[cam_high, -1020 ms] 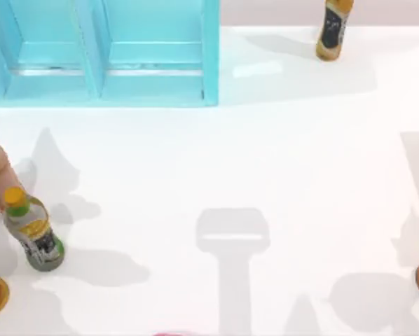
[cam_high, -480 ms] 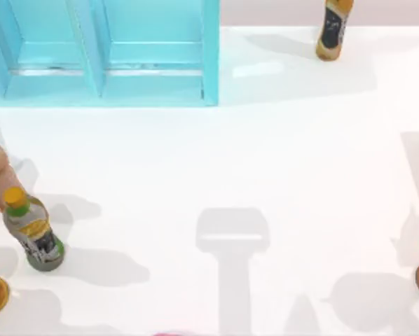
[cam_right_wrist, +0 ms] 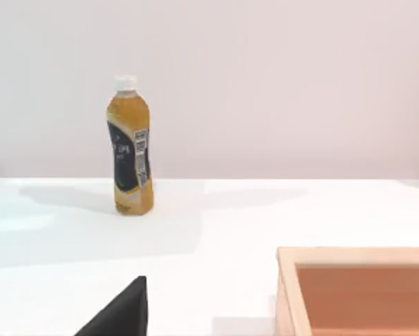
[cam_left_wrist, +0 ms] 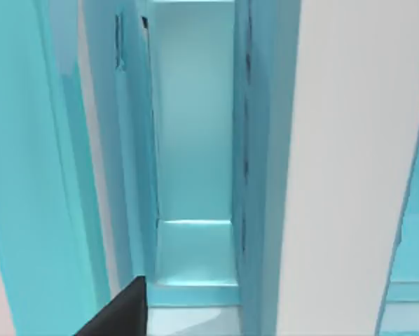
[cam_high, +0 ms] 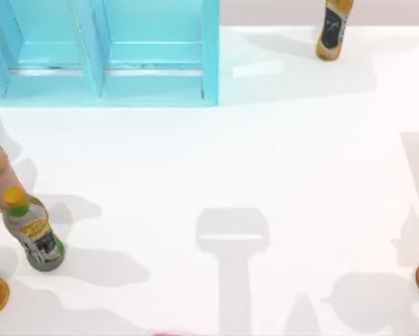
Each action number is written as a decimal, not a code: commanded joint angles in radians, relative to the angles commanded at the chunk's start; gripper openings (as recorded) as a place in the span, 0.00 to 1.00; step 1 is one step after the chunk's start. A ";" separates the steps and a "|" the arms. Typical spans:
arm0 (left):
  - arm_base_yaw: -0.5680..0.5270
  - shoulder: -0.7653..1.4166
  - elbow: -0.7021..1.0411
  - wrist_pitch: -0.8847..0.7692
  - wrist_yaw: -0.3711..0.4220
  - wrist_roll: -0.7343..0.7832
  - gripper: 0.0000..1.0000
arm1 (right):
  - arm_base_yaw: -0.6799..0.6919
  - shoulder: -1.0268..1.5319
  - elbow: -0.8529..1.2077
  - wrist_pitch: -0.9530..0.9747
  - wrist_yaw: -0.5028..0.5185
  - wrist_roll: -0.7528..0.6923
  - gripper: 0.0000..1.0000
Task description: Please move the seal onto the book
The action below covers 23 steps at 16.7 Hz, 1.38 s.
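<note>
Shadows on the table (cam_high: pixel 195 161) at the top view's left have shifted: the dark patch once beside the yellow-capped bottle (cam_high: pixel 31 229) is now seen higher, nearer the shelf unit (cam_high: pixel 153 77). A faint shadow has spread along the table's near left edge.

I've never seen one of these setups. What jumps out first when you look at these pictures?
The big light-blue shelf unit at the table's far left dominates; the left wrist view peers straight into one of its compartments. Bottles come next: a tea bottle standing at the far right, and a yellow-capped bottle at the left edge. The white table between them is bare.
</note>
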 joint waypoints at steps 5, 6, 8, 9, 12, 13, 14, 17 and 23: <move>-0.060 0.122 0.229 -0.099 -0.058 -0.010 1.00 | 0.000 0.000 0.000 0.000 0.000 0.000 1.00; -0.071 0.141 0.268 -0.117 -0.068 -0.012 1.00 | 0.000 0.000 0.000 0.000 0.000 0.000 1.00; -0.086 0.168 0.321 -0.143 -0.084 -0.014 1.00 | 0.000 0.000 0.000 0.000 0.000 0.000 1.00; -0.090 0.174 0.331 -0.148 -0.087 -0.014 1.00 | 0.000 0.000 0.000 0.000 0.000 0.000 1.00; -0.090 0.175 0.333 -0.149 -0.087 -0.014 1.00 | 0.000 0.000 0.000 0.000 0.000 0.000 1.00; -0.090 0.175 0.333 -0.149 -0.087 -0.014 1.00 | 0.000 0.000 0.000 0.000 0.000 0.000 1.00; -0.090 0.175 0.333 -0.149 -0.087 -0.014 0.92 | 0.000 0.000 0.000 0.000 0.000 0.000 1.00; -0.090 0.175 0.333 -0.149 -0.087 -0.014 0.70 | 0.000 0.000 0.000 0.000 0.000 0.000 1.00; -0.090 0.175 0.333 -0.149 -0.087 -0.014 0.25 | 0.000 0.000 0.000 0.000 0.000 0.000 1.00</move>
